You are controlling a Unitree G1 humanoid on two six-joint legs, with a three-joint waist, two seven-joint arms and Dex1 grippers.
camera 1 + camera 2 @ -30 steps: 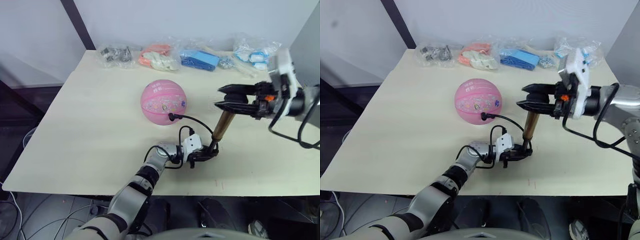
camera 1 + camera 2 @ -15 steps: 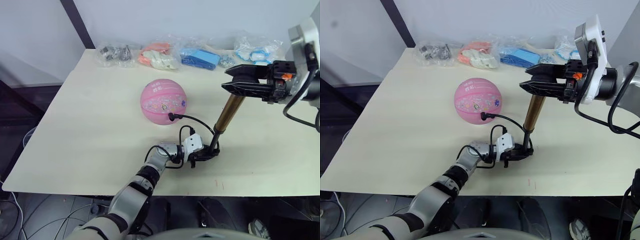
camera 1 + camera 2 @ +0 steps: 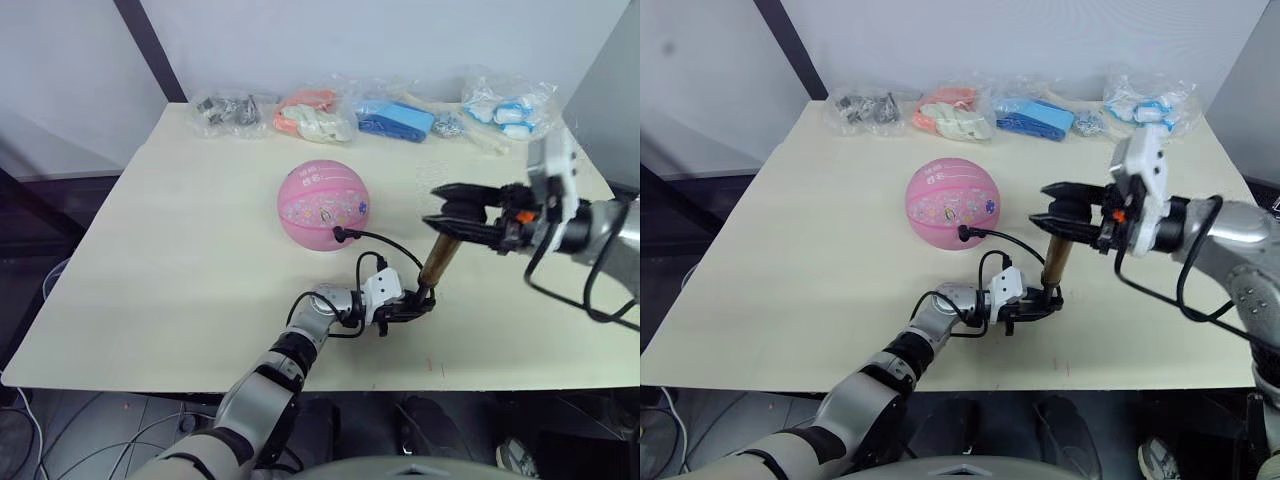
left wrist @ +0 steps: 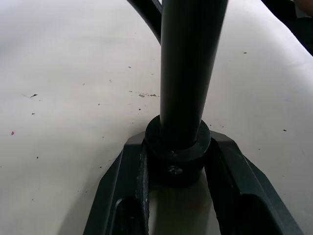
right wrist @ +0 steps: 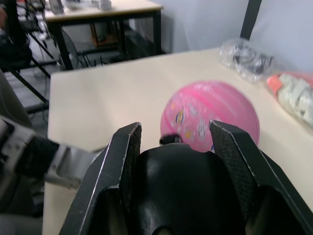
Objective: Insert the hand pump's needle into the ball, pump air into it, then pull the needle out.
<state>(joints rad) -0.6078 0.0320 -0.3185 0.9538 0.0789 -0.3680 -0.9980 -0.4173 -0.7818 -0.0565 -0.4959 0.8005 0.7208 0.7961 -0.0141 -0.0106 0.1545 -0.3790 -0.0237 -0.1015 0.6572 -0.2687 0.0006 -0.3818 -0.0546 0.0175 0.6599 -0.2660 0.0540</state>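
The pink ball (image 3: 324, 204) rests mid-table. The pump's thin black hose (image 3: 385, 244) runs from the ball's front side to the pump's foot, with the needle end at the ball's surface. The hand pump (image 3: 437, 262) stands tilted on the table, its gold-bronze barrel short and pushed down. My left gripper (image 3: 415, 305) is shut on the pump's black base cap (image 4: 177, 156) near the table's front. My right gripper (image 3: 447, 213) is shut on the pump's black handle (image 5: 183, 196) at the top. The ball (image 5: 210, 117) lies beyond the handle.
Several clear bags line the table's far edge: dark metal parts (image 3: 228, 108), orange-pink items (image 3: 312, 115), blue pieces (image 3: 398, 118) and white-blue items (image 3: 505, 107). A black post (image 3: 150, 48) rises behind the far left corner. The table's front edge (image 3: 300, 380) lies just below my left gripper.
My right gripper has pushed the handle down from its raised position half a second ago, shortening the exposed barrel. One second ago it was low too. The left gripper has held still.
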